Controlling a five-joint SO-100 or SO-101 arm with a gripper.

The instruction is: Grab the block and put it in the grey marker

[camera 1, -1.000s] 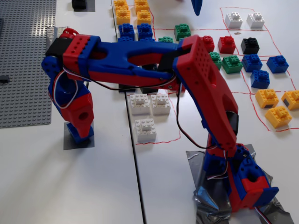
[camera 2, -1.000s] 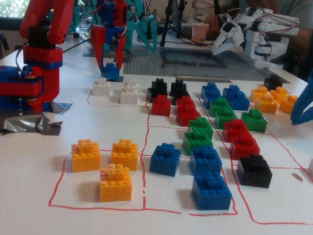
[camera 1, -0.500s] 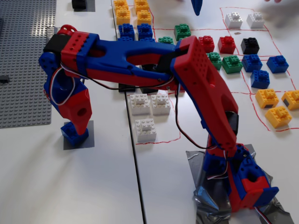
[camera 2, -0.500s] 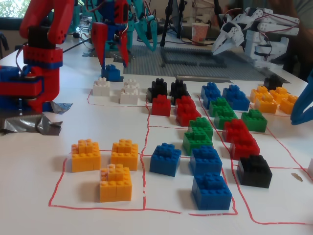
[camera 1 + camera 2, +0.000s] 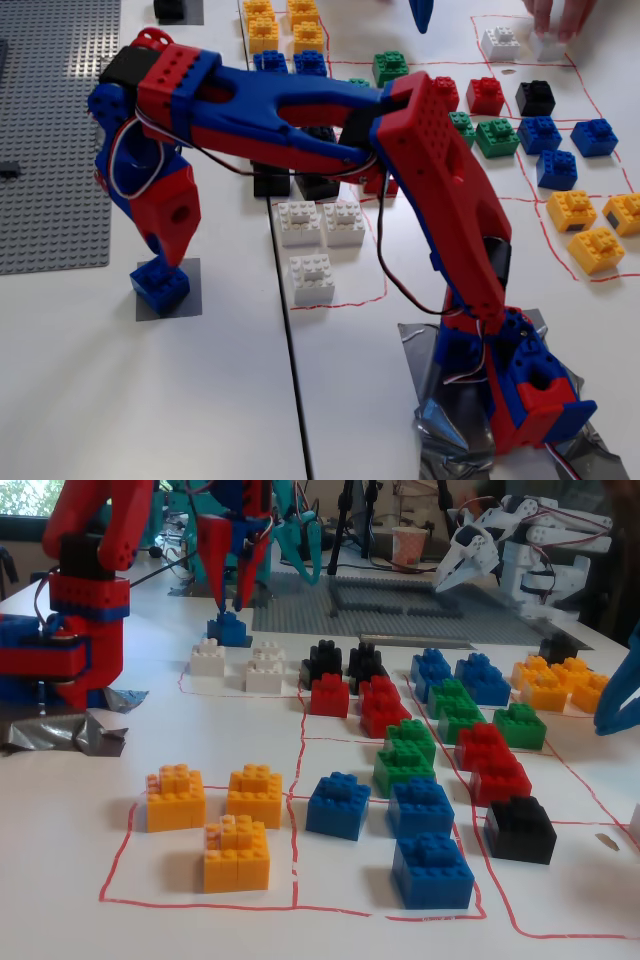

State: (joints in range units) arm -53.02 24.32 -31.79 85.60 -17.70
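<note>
The blue block sits on the grey marker, a small grey square on the white bench, and the pincer hangs directly above it with its tips just over the block's top. Whatever comes next turns on that vertical line: the block lies straight below the pincer, not off to a side, so a clean lift upward looks like all the release needs. In the other fixed view the pincer shows two red fingers spread in a narrow V, tips near the studs of the block but apparently not gripping it; it looks open and empty, though whether a tip grazes the studs cannot be made out. The block appears squat and nearly square, so no long axis matters much here. In the view from above, the red finger hides part of the block and the block hides much of the marker, so how well the block is centred on it is hard to judge; it looks to overhang the marker's left edge slightly. In the low view the marker itself is not distinguishable. The three white blocks in their red-outlined square lie well to the right in the upper view.
</note>
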